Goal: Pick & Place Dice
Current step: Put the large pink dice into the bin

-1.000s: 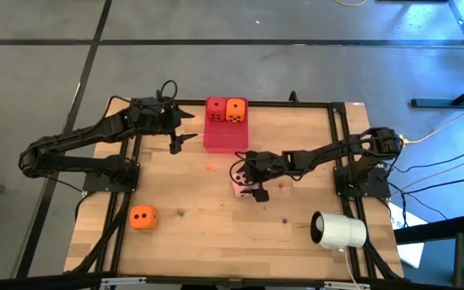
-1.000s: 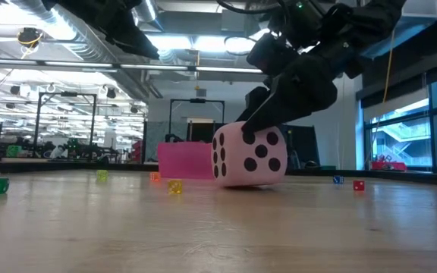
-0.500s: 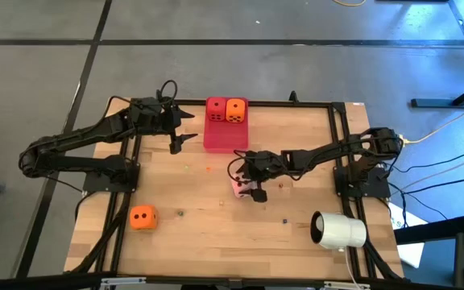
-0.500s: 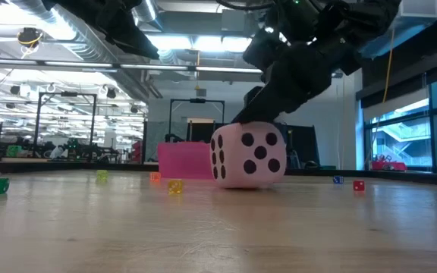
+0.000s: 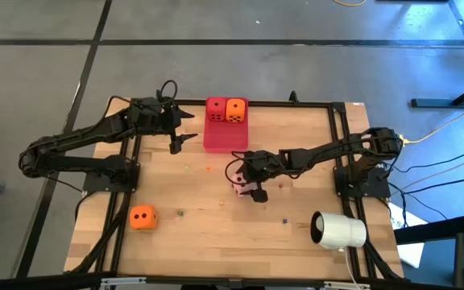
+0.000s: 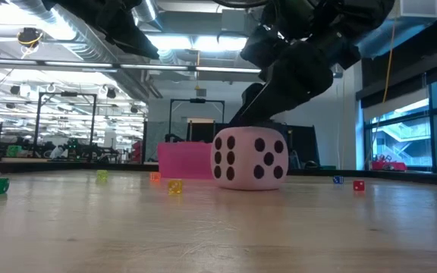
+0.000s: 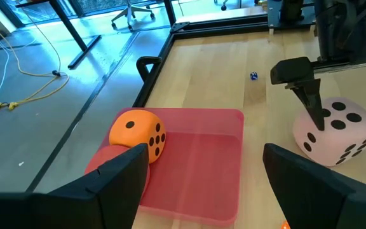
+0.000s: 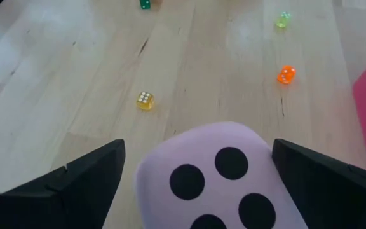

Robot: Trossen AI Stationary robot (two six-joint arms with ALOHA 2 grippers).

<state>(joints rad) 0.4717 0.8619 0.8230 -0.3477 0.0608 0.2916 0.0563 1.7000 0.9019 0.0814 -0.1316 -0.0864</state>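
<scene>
The right gripper [image 5: 248, 179] hangs low over the middle of the table [image 5: 216, 242], its two fingers spread wide apart, one on each side of the pale pink die [image 6: 249, 158], which sits on the wood between them; whether either finger touches the die cannot be told. In the right wrist view the die's rounded top with dark pips [image 8: 215, 178] fills the gap between the fingers [image 8: 75, 178], and in the left wrist view one dark finger [image 7: 307, 89] points down just beside its upper edge. The die rests flat on the table, just on the near side of the flat pink-red tray [image 5: 225, 133]. That tray lies at the far edge of the table, and on its far end sit the red die [image 5: 215, 110] and an orange die [image 5: 236, 111], side by side and touching. The second orange die [image 5: 142, 217] stands alone near the left front of the table, well apart from the others. A white cylinder [image 5: 338, 230] lies on its side near the right front. Several tiny coloured dice [image 6: 174, 186] are scattered over the wood. The left gripper [image 5: 185, 129] waits at the far left of the table, just left of the tray, fingers parted and holding nothing.
</scene>
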